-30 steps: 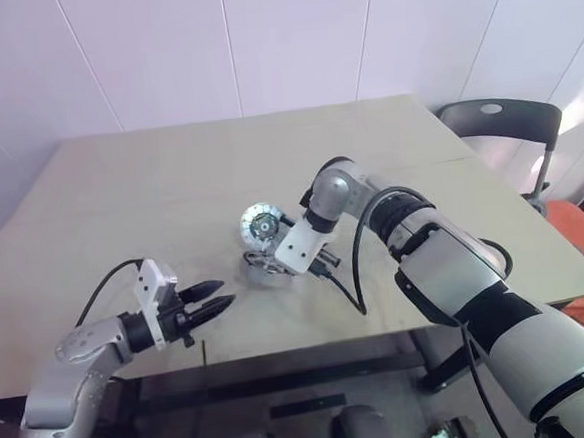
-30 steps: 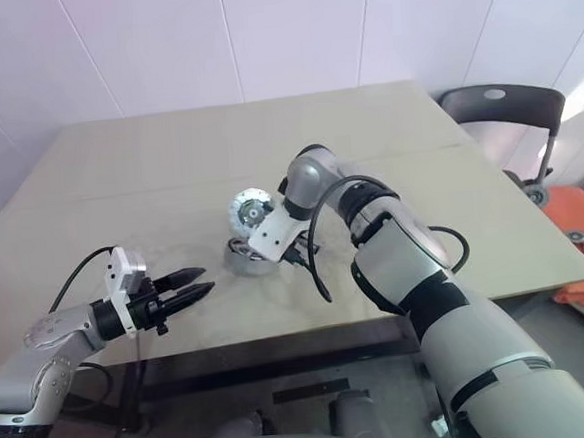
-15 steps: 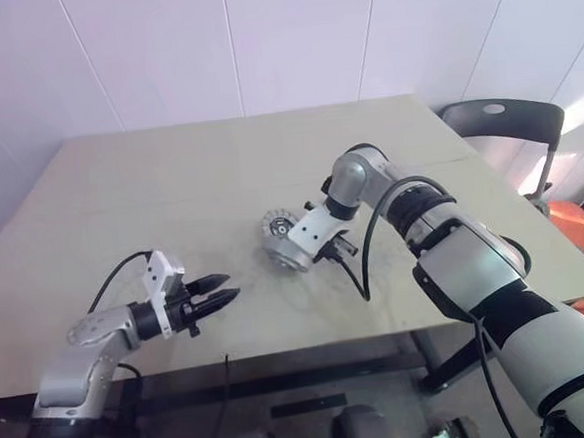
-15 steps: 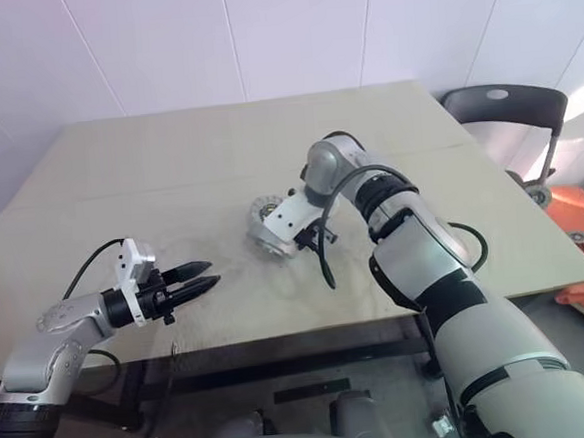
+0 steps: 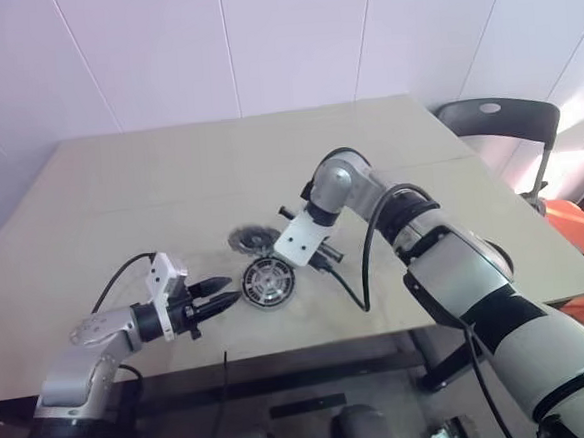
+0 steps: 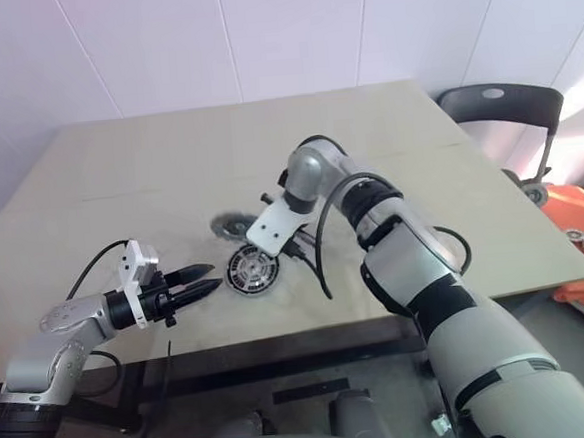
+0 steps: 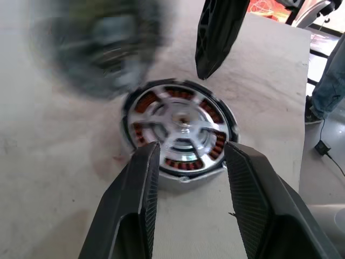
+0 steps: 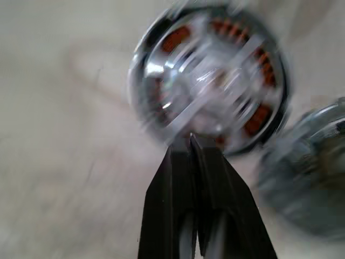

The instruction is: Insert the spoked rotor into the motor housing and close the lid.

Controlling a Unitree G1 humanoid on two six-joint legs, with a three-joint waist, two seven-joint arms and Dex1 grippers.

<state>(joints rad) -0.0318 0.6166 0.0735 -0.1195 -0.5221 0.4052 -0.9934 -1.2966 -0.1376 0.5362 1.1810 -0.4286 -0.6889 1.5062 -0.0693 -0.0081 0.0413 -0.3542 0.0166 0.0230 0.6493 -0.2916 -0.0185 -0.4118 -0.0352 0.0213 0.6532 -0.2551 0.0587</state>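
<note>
rotor (image 7: pixel 182 128) inside housing (image 7: pixel 131 141)

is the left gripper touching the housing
Apart. In the left wrist view the left gripper has its two fingers open short of the housing; in the left eye view bare table separates the fingertips from its rim.

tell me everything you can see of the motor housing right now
The motor housing is a short round cup with a shiny silver rim and copper-red windings ringed inside. The spoked rotor already sits in it. It rests flat on the table, uncovered, the lid moving beside it. Nothing grips it.
</note>
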